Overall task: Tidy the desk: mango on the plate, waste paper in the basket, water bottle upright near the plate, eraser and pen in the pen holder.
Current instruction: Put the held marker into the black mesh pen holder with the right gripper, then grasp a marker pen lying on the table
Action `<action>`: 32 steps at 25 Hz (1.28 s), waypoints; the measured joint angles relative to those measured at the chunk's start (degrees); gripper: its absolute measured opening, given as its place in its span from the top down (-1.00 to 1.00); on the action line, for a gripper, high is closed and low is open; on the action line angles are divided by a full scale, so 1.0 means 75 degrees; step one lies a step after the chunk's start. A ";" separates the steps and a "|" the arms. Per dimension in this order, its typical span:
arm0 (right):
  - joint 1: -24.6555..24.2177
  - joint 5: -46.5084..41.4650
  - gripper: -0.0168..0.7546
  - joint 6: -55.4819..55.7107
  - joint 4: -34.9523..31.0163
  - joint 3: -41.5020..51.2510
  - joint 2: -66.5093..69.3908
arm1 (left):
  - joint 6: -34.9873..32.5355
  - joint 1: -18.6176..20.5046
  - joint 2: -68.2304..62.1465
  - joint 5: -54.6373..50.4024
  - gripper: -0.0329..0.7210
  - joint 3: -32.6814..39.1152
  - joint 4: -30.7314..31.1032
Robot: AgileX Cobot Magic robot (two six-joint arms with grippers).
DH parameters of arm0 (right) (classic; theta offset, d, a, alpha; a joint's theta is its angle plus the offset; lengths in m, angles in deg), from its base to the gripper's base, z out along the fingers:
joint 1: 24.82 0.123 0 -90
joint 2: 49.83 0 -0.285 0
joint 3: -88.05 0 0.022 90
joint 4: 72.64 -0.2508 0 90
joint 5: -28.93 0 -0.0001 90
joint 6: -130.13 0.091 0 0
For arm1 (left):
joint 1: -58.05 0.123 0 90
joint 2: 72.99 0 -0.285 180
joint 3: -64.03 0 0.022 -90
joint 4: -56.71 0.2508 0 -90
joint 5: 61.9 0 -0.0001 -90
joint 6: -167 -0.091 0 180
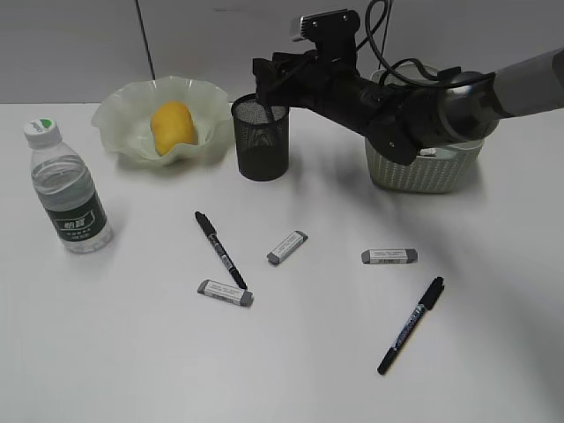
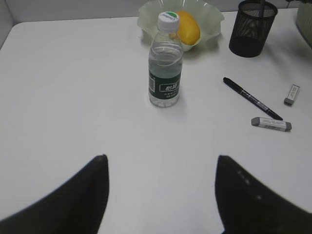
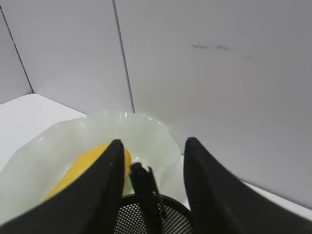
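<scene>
Because the right arm reached across the desk from the basket side, its right gripper hung directly over the pen holder, jaws apart, with a dark pen standing between them and apparently no longer pinched; I judged this to be a drop into the cup. The basket sat behind that arm, a scrap of white at its rim possibly the waste paper, though the arm hid most of it. The plate held the mango near its middle. The water bottle stood upright near the plate, capped and seemingly full. The left gripper hovered high over bare desk, jaws wide apart and empty. Still loose on the desk lay two pens and three erasers.
</scene>
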 joint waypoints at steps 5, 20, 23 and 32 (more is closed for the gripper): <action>0.0000 0.0269 -0.05 0.0000 0.0000 0.0000 0.0000 | 0.0000 0.0000 0.0000 0.0000 -0.45 0.0000 0.0000; 0.0008 -0.1529 -0.06 0.2604 0.3436 0.0000 -0.2357 | 0.0000 0.0000 0.0000 0.0009 -0.45 0.0000 0.0050; 0.0008 -0.2198 -0.06 0.4417 0.5696 0.0000 -0.3071 | 0.0000 0.0000 0.0000 0.0011 -0.45 0.0000 0.0050; -0.0218 -0.1136 -0.06 0.9272 1.0313 0.0000 -0.4589 | 0.0000 0.0000 0.0000 0.0026 -0.45 0.0000 -0.0043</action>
